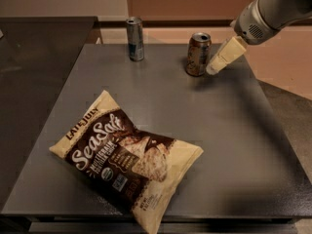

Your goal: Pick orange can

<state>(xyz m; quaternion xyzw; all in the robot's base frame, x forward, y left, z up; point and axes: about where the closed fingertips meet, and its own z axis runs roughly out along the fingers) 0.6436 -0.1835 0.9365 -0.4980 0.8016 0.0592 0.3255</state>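
The orange can (198, 54) stands upright near the back of the grey table (243, 130), right of centre. It has a dull orange-brown body and a silver top. My gripper (214, 68) comes in from the upper right on a grey arm. Its pale fingers (225, 55) point down and left, with the tip just right of the can's lower half, very close to it or touching it.
A slim, taller grey-blue can (135, 38) stands at the table's back edge, left of the orange can. A large brown and cream Sea Salt chip bag (127, 156) lies at the front left. A dark counter (39, 38) adjoins on the left.
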